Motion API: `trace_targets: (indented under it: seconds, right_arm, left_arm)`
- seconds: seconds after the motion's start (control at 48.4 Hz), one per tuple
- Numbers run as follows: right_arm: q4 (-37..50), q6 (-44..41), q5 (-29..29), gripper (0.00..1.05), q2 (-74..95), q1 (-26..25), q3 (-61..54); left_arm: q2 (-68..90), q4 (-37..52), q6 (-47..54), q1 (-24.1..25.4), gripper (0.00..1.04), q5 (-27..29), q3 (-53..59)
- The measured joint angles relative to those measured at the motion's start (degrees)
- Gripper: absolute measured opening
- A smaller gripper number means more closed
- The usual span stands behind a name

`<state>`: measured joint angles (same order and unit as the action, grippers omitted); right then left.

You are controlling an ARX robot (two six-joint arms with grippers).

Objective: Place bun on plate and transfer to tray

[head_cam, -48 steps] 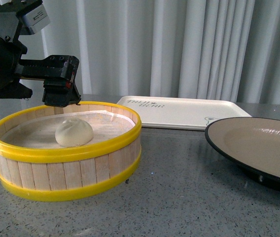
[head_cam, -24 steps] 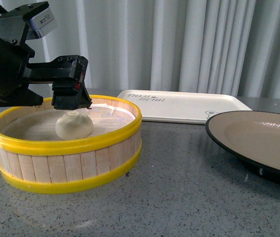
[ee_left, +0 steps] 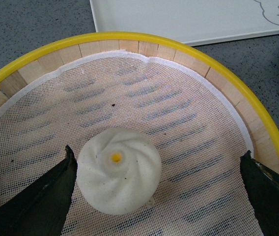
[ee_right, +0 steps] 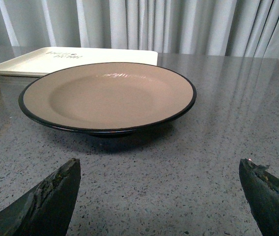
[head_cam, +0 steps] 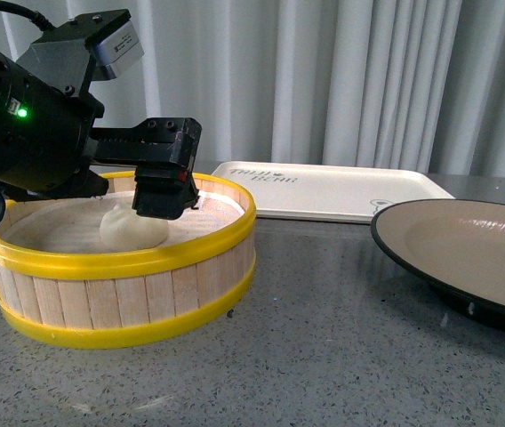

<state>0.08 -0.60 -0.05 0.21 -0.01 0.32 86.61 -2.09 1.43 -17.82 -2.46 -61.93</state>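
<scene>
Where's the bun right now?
Front view, left side: the bun sits on the mesh inside the steamer basket, under the open left gripper, close beside one finger. The plate is off to its right.

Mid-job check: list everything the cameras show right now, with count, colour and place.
small round white steamed bun: one, white with a yellow dot, on the mesh in the basket
round wooden steamer basket: one, pale wood with yellow rims, table's left side
mesh liner: one, white, covering the basket floor
wide round shallow plate: one, tan with a black rim, table's right side, empty
flat rectangular cream-white plastic tray: one, behind the basket and plate
speckled table: one, grey
pleated curtain: pale grey, backdrop
left claw: one, black, open, a finger on either side of the bun
right claw: one, black, open, facing the plate
</scene>
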Motion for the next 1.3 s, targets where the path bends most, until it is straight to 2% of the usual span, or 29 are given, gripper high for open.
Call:
trace_targets:
  seconds: [0.64,0.909,1.054,1.178,1.302]
  right_arm:
    - [0.0,0.0,0.0,0.96,0.0,0.0,0.0]
    - [0.0,0.0,0.0,0.96,0.0,0.0,0.0]
    - [0.0,0.0,0.0,0.96,0.0,0.0,0.0]
    - [0.0,0.0,0.0,0.96,0.0,0.0,0.0]
    - [0.0,0.0,0.0,0.96,0.0,0.0,0.0]
  left_arm:
    - [3.9,0.6,0.3,-1.7,0.98,1.4,-1.0]
    - [4.6,2.4,1.7,-1.4,0.46,3.8,-1.0]
    - [4.1,2.4,1.7,-1.4,0.26,3.8,-1.1]
    - [2.3,2.5,1.4,-1.5,0.04,2.5,-1.4]
    - [0.8,3.5,0.7,-1.8,0.04,1.3,-2.8]
